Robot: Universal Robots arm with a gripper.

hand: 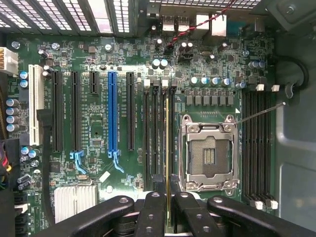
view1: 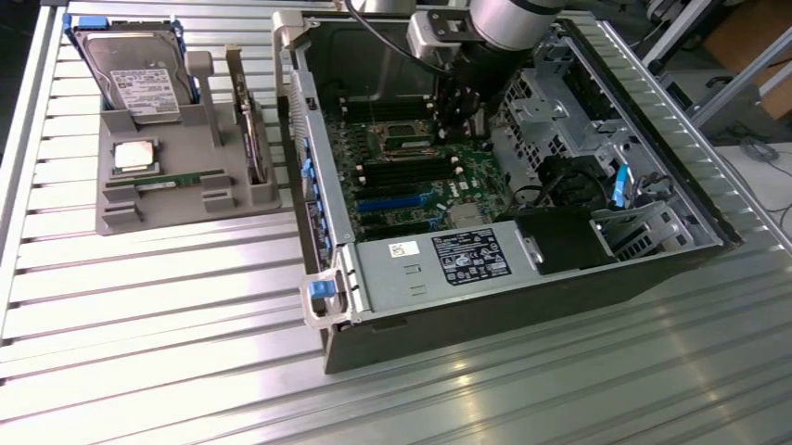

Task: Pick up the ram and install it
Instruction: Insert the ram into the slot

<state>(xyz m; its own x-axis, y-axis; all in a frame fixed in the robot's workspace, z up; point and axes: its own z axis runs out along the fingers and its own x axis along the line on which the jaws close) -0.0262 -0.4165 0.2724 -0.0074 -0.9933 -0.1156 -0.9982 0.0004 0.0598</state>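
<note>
Green ram (hand: 168, 148) stands edge-on, pinched between the black fingers (hand: 153, 212) over a motherboard (hand: 98, 98) memory slot. Beside it lies the open CPU socket (hand: 208, 155).

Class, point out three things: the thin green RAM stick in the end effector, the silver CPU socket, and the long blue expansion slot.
Thin green RAM stick (hand: 167, 148), wrist view, top edge.
Silver CPU socket (hand: 208, 156), wrist view, contact field.
Long blue expansion slot (hand: 112, 111), wrist view, mid-length.
</note>
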